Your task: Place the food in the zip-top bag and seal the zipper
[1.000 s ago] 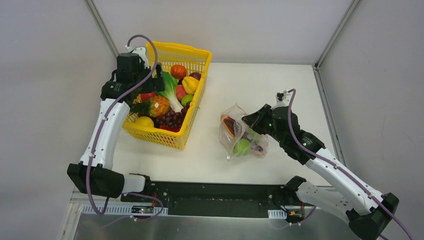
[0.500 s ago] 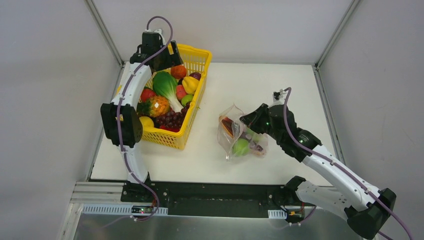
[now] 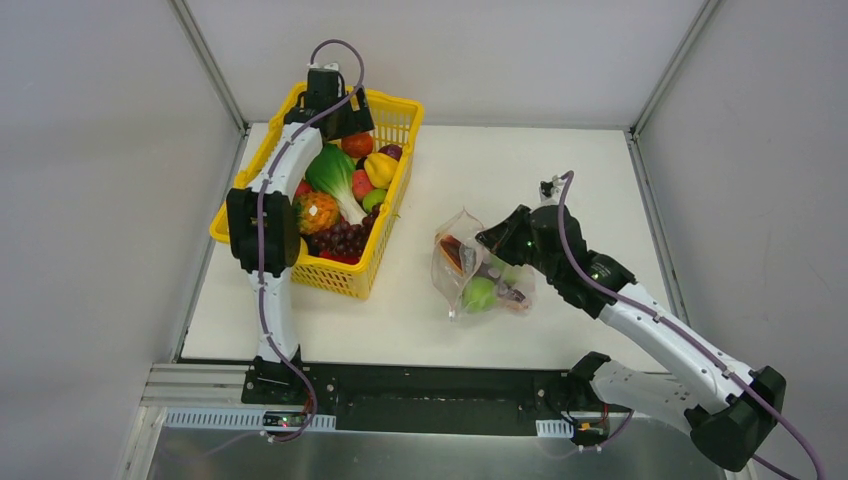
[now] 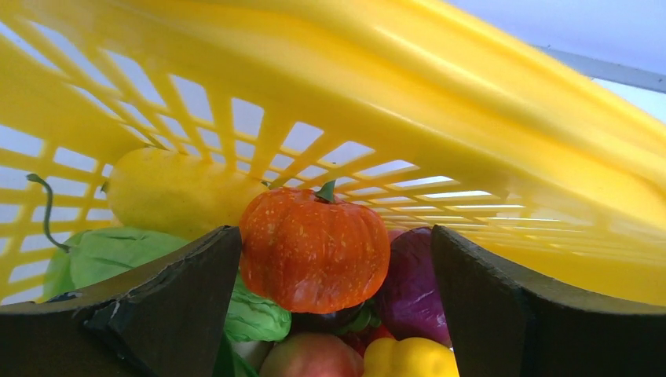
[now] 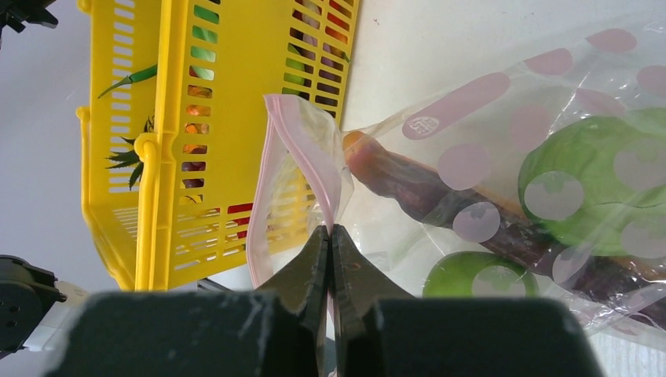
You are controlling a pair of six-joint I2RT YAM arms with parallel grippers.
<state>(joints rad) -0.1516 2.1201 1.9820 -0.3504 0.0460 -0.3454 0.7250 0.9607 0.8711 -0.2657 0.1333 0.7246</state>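
Left pincer [image 4: 334,232] now nearer basket wall [image 4: 440,102]

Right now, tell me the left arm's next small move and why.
Probably ease the left end effector forward and close on the orange pumpkin: its open fingers frame it in the basket, while the right end effector pinches the bag mouth.

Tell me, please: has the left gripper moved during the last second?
Yes. In the top view the left gripper went up the picture and rightward, from the left side of the yellow basket to its far end.
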